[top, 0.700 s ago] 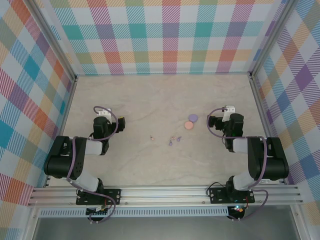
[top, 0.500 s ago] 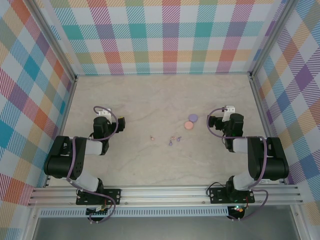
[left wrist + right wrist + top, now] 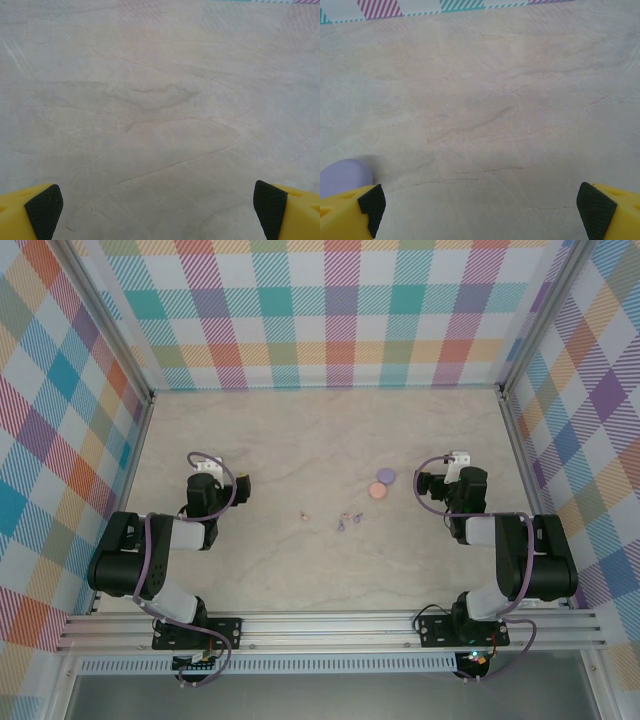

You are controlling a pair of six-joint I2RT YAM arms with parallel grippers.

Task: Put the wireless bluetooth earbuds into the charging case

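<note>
Barely legible: earbuds [image 3: 343,524] tiny specks | lilac disc [image 3: 342,176] cut off

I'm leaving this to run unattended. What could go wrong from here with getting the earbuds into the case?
The earbuds are tiny against the wide-open left gripper and right gripper, so a pinch may miss or flick one away. Several lie close together, so closing on one could nudge its neighbours. The lilac disc and pink disc sit side by side near the right gripper; its reach toward the buds might bump them.
</note>
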